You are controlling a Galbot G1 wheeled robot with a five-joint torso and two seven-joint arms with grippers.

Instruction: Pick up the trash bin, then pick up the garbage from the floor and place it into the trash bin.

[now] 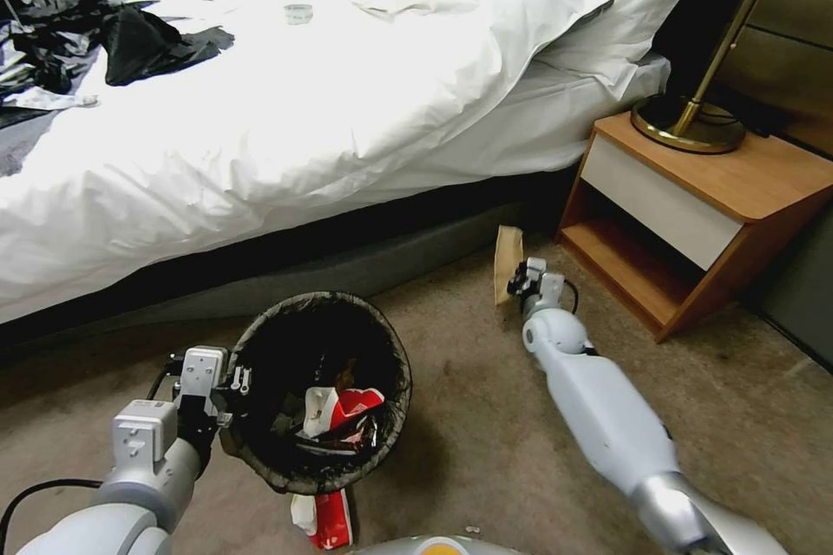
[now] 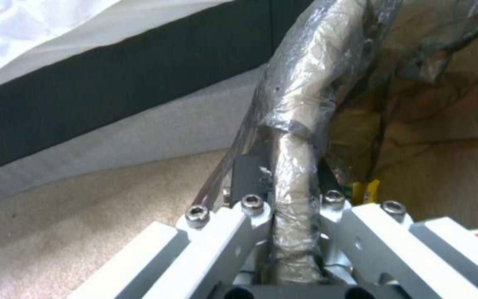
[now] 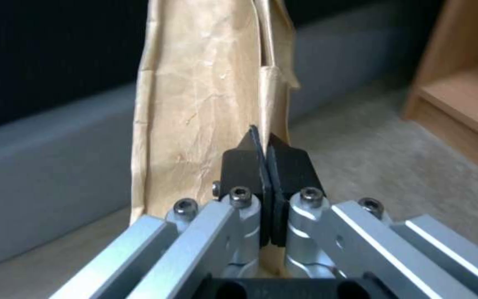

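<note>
A bed (image 1: 286, 104) draped in white bedding spans the far side of the carpeted floor (image 1: 486, 416), with a wooden nightstand (image 1: 694, 208) at its right end carrying a brass lamp (image 1: 694, 117). In front of the robot the trash bin (image 1: 317, 390) is gripped at its left rim by the left end effector (image 1: 227, 381), whose fingers are clamped shut over the dark bag folded across that rim — the left wrist view shows the plastic-covered edge pinched between them. Inside the bin lie a red-white carton (image 1: 343, 412) and dark wrappers; another red-and-white piece (image 1: 325, 520) lies on the floor just below the bin. Near the nightstand the right end effector (image 1: 521, 282) has closed on the edge of a brown paper bag (image 1: 508, 260) that is held up off the floor in front of the bed base; in the right wrist view the black pads (image 3: 239, 166) meet on a thin fold of the paper. That hold looks slight, so the bag could tear or slip free while lifted. The bin is held by one side only, and it might tilt and spill its contents if the liner slides on the rim.
</note>
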